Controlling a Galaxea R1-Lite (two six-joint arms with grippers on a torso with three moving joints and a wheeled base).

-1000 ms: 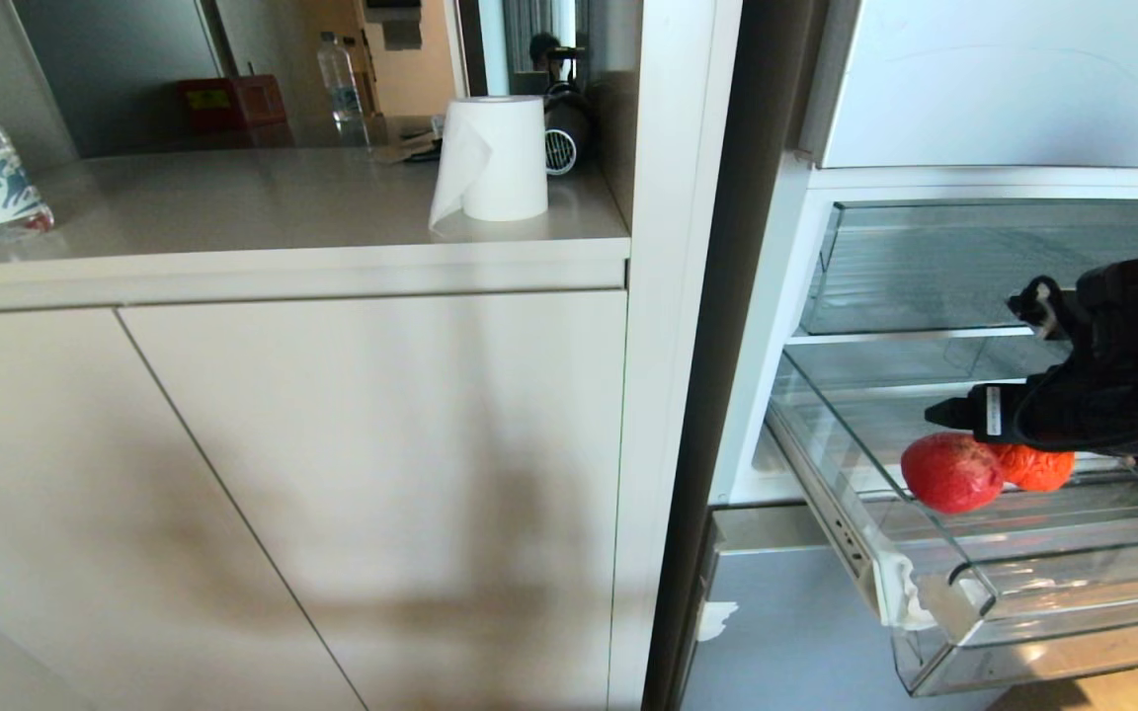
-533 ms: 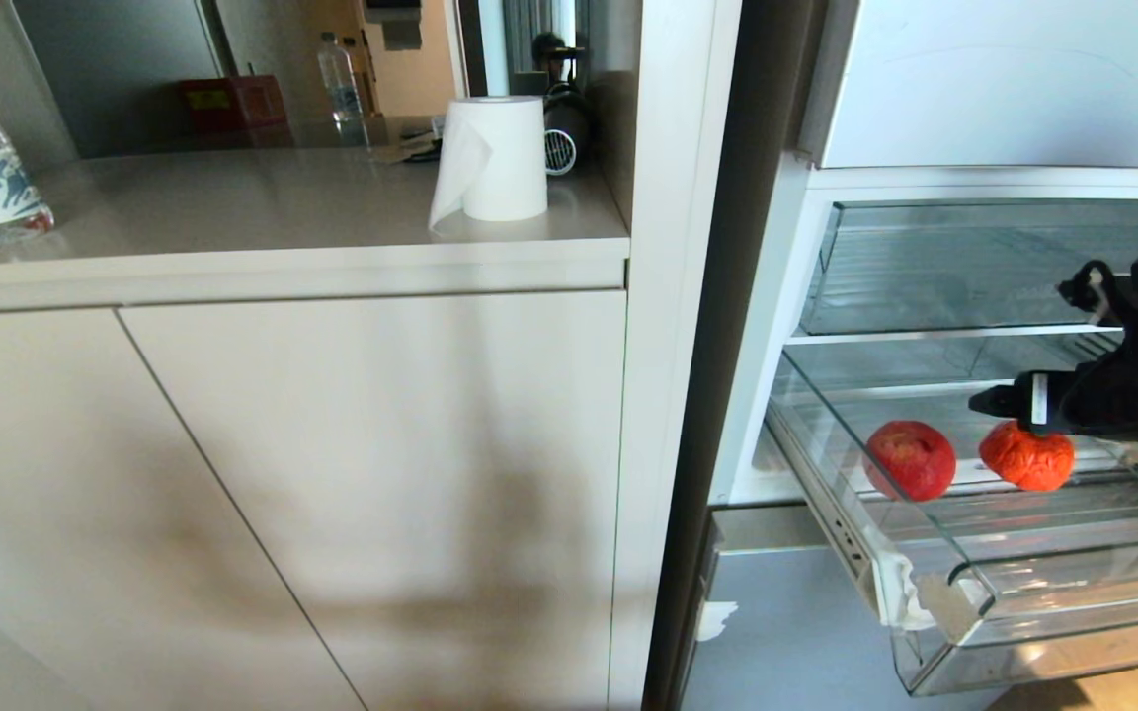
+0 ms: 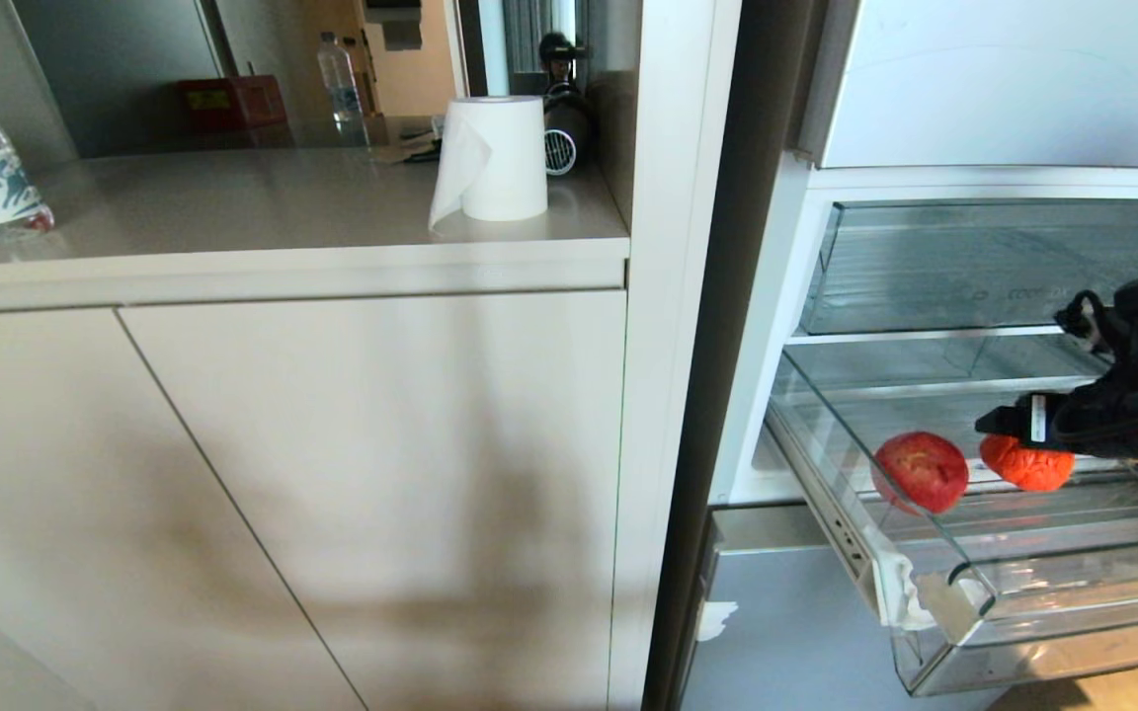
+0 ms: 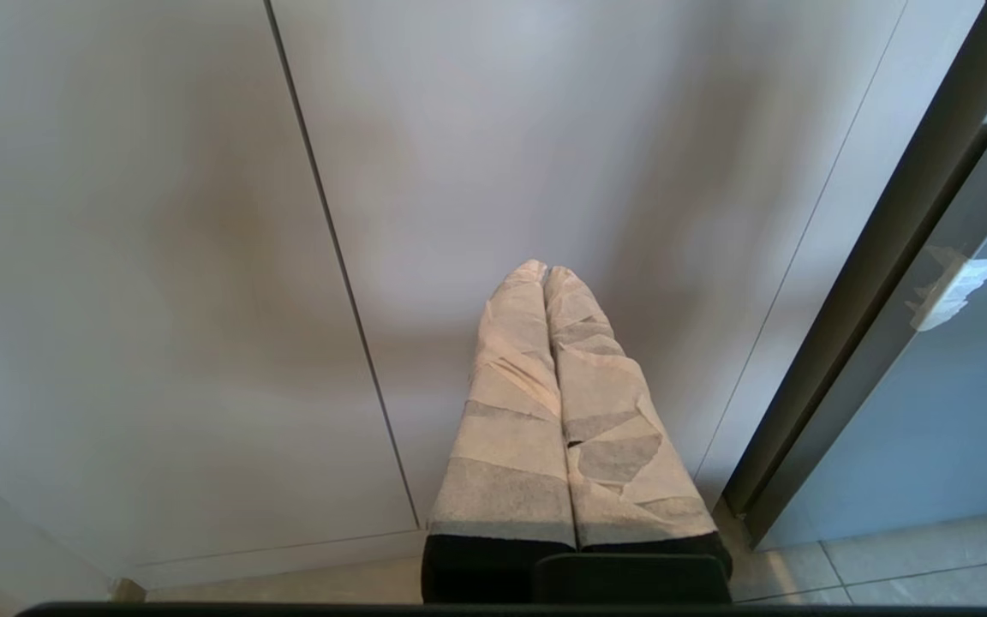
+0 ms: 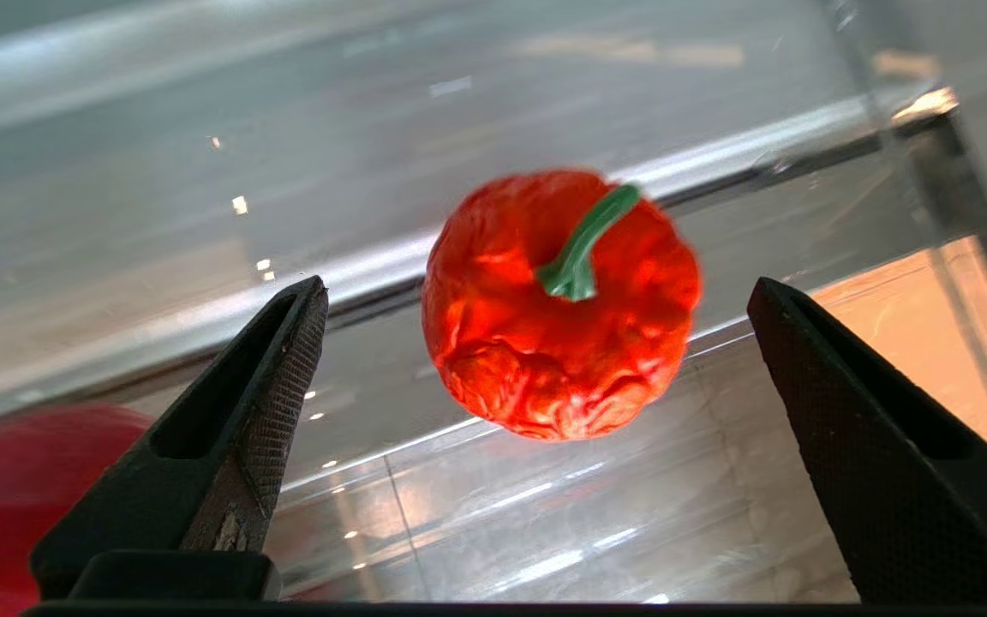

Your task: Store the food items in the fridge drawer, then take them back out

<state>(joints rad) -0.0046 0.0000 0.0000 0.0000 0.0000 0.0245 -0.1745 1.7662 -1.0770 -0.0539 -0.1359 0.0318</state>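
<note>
Directly below my wide-open right gripper (image 5: 536,446) sat the wrinkled orange-red, green-stemmed pepper (image 5: 560,304), stem pointing up, in the clear-plastic fridge drawer (image 3: 1043,602).

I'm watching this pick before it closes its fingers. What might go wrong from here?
The right gripper is open over the wrinkled red pepper, which lies loose on the fridge drawer's smooth clear floor, so a finger that touches first could push it away. The red apple lies close beside it and might get bumped and roll.
</note>
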